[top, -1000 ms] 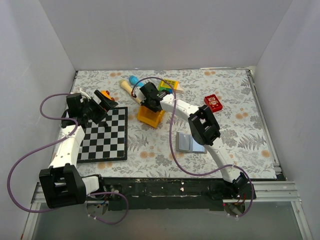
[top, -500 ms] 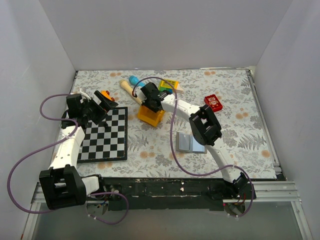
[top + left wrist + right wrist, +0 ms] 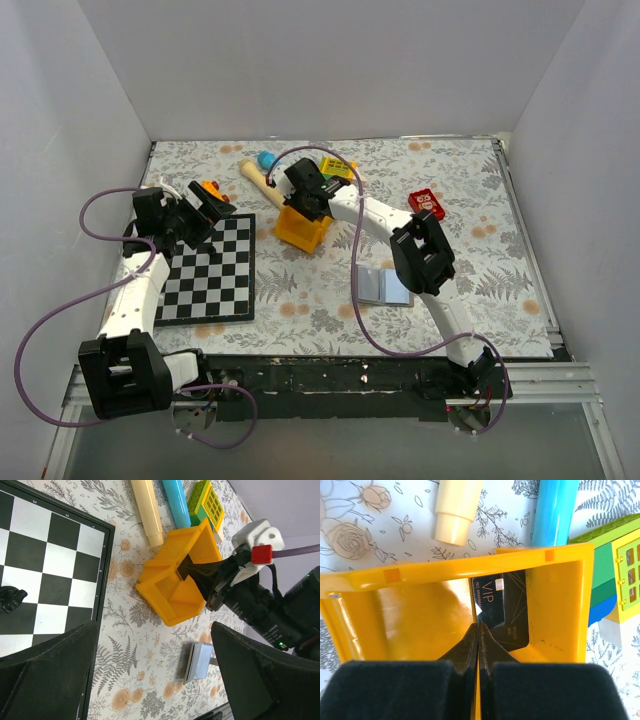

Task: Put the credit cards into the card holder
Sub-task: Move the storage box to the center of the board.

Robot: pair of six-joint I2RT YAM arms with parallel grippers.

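1. The table with the flowery cloth (image 3: 480, 300) holds everything, and two robot arms reach over it.
2. One black-and-white checkered board (image 3: 205, 275) lies on the left. The left gripper (image 3: 208, 208) hangs above its far edge. Its two fingers are wide apart and hold nothing.
3. One orange-yellow plastic tray (image 3: 300, 232) sits in the middle of the cloth. The right gripper (image 3: 478, 627) reaches down into it. Its two fingers are pressed together, with the tips at the card's near left corner. I cannot tell if they pinch it.
4. One cream tube (image 3: 454, 510), one blue tube (image 3: 555, 510) and one green and yellow brick toy (image 3: 615, 565) lie just behind the tray.
5. One flat grey folding card holder (image 3: 380, 287) lies open on the cloth, well apart from the tray and partly under the right arm. Its fold runs from far to near.
6. One thin black plastic card (image 3: 502, 612) can be seen. It is inside the tray, by the wall nearest the brick toy. Its long side runs from the tray's back wall toward the gripper, with the printed face showing.
7. One small red block (image 3: 427, 204) shows only from the top. One tiny black chess piece (image 3: 11, 599) shows in the left wrist view and from the top.
8. The letters "VIP" on the card can be read only in the right wrist view. From the top, the gripper hides the card.
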